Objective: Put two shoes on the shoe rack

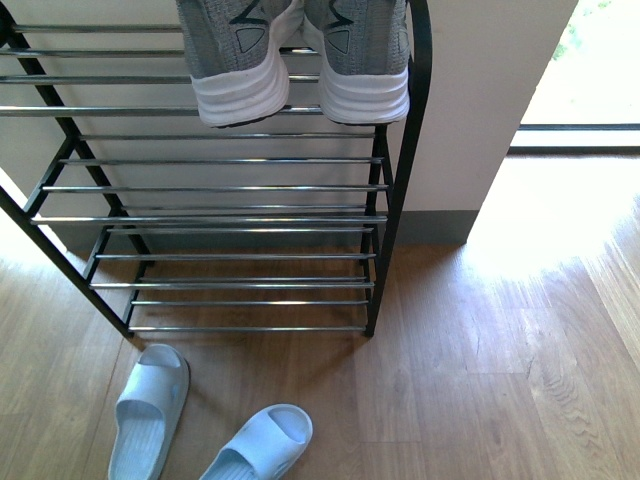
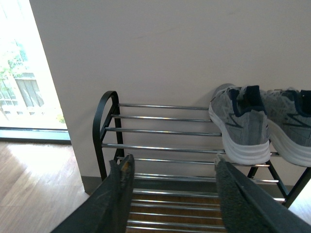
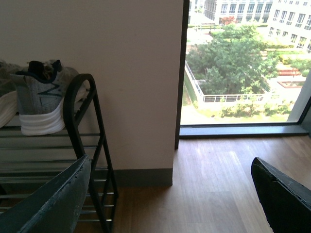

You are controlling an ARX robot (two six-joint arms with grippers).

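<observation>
Grey sneakers (image 1: 235, 60) cropped above, slides (image 1: 150, 410) cropped below

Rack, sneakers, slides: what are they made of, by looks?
Shoe rack: apparently a black-coated metal frame; rods chrome-bright with mirror glints. Sneakers: grey knit uppers, visible weave; ribbed white soles, likely foam or rubber. Slides: pale blue moulded plastic or foam, smooth, matte, one-piece.

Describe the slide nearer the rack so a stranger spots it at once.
Find the black-framed shoe rack against the wall. On the wood floor before its left end lie two pale blue slides. Pick the left slide, nearest the rack; the right slide lies slanted, farther out.
</observation>
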